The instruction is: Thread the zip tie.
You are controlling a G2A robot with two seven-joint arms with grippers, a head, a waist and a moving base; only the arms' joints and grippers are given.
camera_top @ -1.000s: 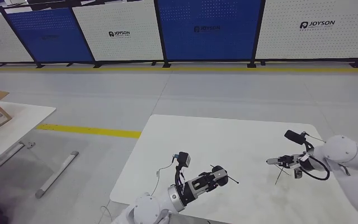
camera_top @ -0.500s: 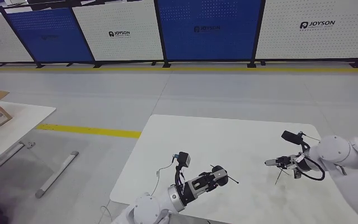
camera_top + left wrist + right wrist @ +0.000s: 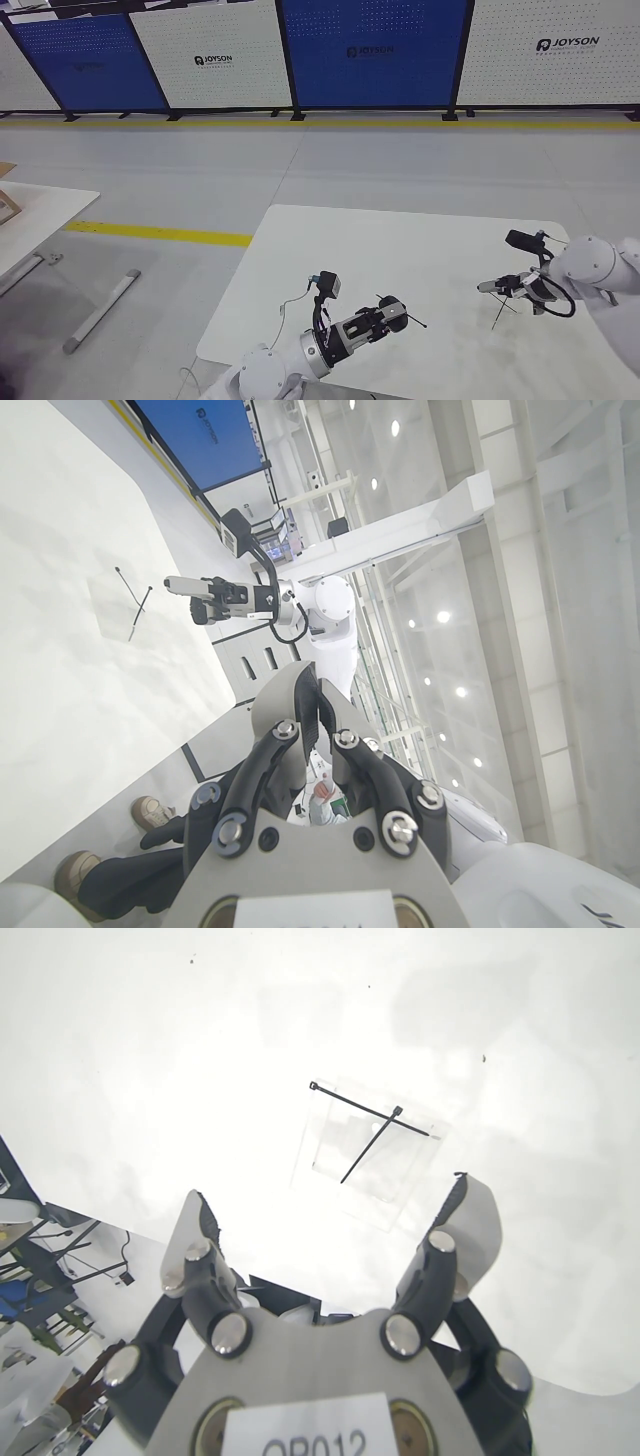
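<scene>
Black slender zip ties (image 3: 350,1101) cross on a clear square sheet (image 3: 380,1178) at the table's (image 3: 400,250) three o'clock; right gripper (image 3: 332,1190) gapes, left gripper (image 3: 312,685) pinched closed.

A white table (image 3: 400,250) with rounded corners is set on a grey floor, and a clear square sheet (image 3: 380,1188) is laid flat on it near its right end. Behind it, the room is closed off by alternating blue pegboard panels (image 3: 375,50) and white pegboard panels (image 3: 210,55), with a yellow line (image 3: 160,234) painted across the floor. A second white table (image 3: 40,215) is placed at the left edge, and a grey bar (image 3: 100,312) is left on the floor beside it
</scene>
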